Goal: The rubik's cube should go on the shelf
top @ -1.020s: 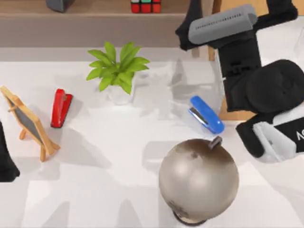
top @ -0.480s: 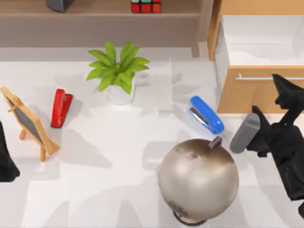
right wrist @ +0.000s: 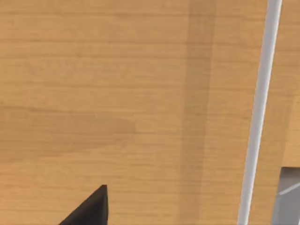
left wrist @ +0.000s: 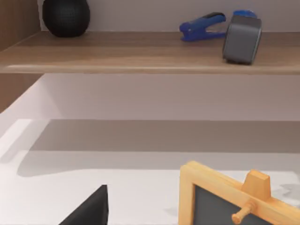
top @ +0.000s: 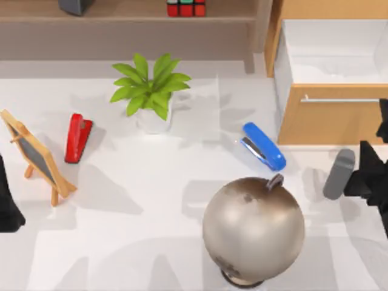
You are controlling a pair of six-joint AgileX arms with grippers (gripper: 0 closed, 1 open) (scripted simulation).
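Red-topped, black-gridded rubik's cube [top: 186, 8] sits on the long brown wooden shelf [top: 121, 13], and I cannot tell my right gripper's [top: 371, 176] state beside the orange-wood drawer cabinet [top: 315, 118].

the top view looks down at a slant on the worktop [top: 151, 200] from above. the left wrist view sits low near the small easel [left wrist: 234, 201], facing level toward the shelf [left wrist: 140, 56], which the top view shares [top: 121, 18]. the right wrist view faces the drawer cabinet [right wrist: 117, 93] up close.
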